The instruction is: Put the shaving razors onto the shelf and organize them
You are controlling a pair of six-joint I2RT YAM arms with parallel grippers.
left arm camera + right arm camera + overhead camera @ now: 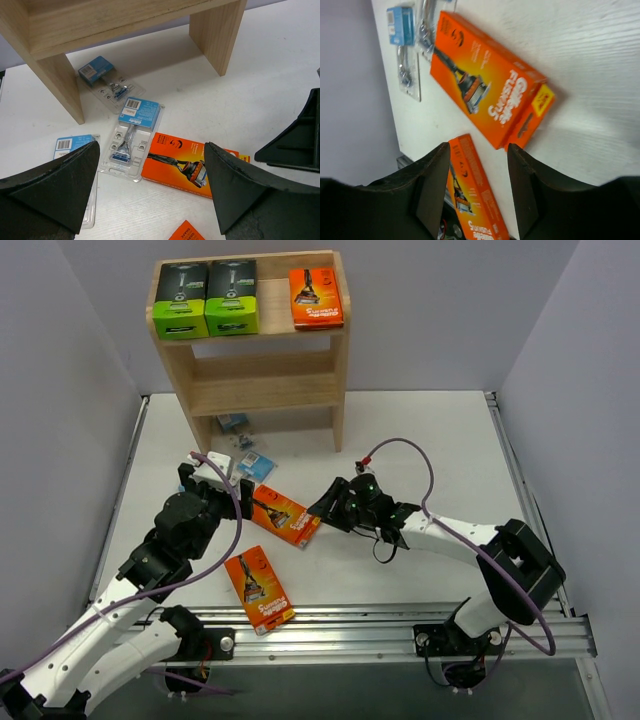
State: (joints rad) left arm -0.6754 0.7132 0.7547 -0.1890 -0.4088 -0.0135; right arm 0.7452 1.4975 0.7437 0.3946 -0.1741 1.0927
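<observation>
The wooden shelf (300, 380) stands at the back; its top tier holds two black-and-green boxes (205, 300) and one orange box (315, 297). Two orange razor boxes lie on the table, one in the middle (285, 515) (485, 85) (185, 162) and one nearer the front (259, 588) (470, 190). Blister packs lie by the shelf's foot (102, 77) (233, 423), before it (132, 132) (256, 466), and one beside my left finger (75, 145). My left gripper (215, 478) (150, 145) hovers wide open over the packs. My right gripper (325, 505) (477, 147) is open and empty, just right of the middle orange box.
A metal rail (380, 625) runs along the near table edge. Grey walls close in the left, right and back. Purple cables (420, 455) loop over both arms. The shelf's lower tier holds nothing that I can see.
</observation>
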